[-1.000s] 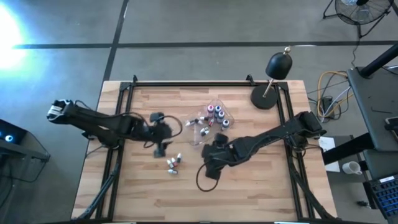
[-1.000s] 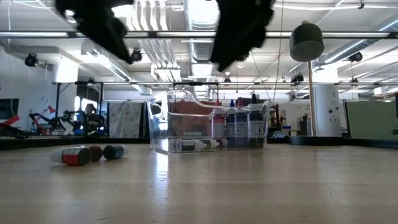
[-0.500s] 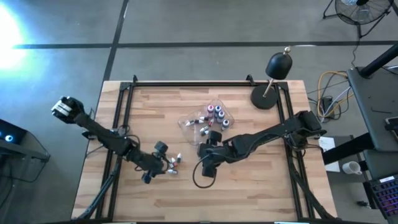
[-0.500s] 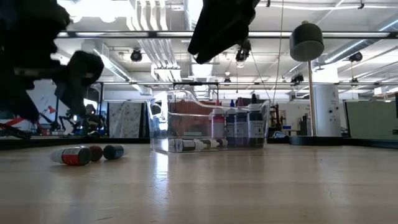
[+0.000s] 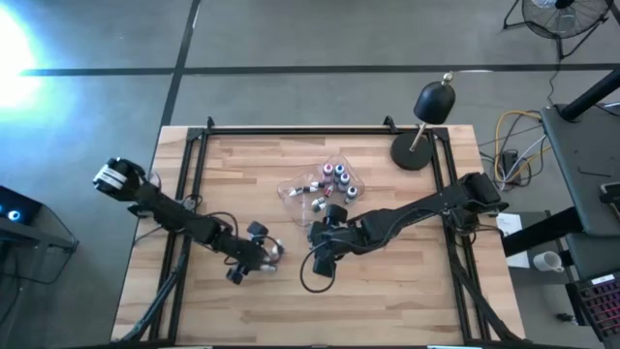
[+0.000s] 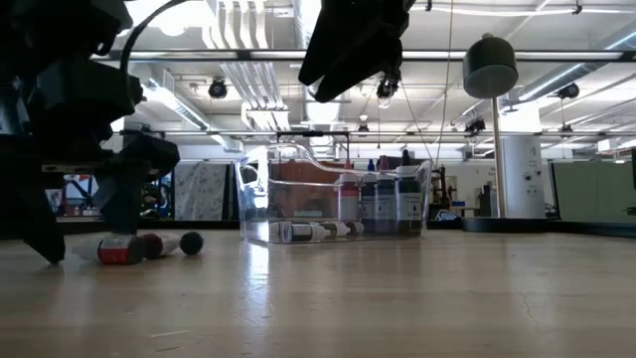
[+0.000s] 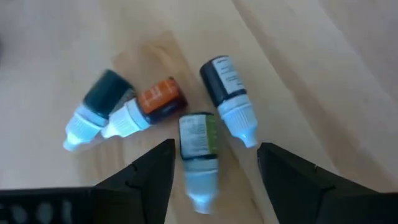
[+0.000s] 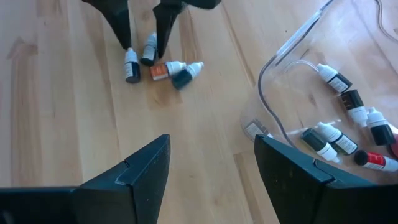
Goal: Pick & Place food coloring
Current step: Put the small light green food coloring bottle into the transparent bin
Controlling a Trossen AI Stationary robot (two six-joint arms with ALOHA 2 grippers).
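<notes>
Several loose food coloring bottles (image 7: 152,102) lie on their sides in a cluster on the wooden table (image 5: 407,291), also seen in the high view (image 5: 272,254). My left gripper (image 7: 214,186) is open and low over them. Its fingers stand on either side of a green-labelled bottle (image 7: 199,140) without plainly touching it. My right gripper (image 8: 211,180) is open and empty, and hovers (image 5: 322,254) just near-side of the clear tray (image 5: 291,191). The tray holds several more bottles (image 8: 339,140), some upright, some lying.
A black domed lamp (image 5: 433,102) stands on its round base at the table's far right corner. Black frame rails (image 5: 184,174) run along the left, right and far edges. Bare wood lies along the near side.
My left gripper has swung from beside the tray toward the table's near edge and come down to the table, ending with its fingers astride the loose bottles. My right gripper has shifted slightly toward the left.
</notes>
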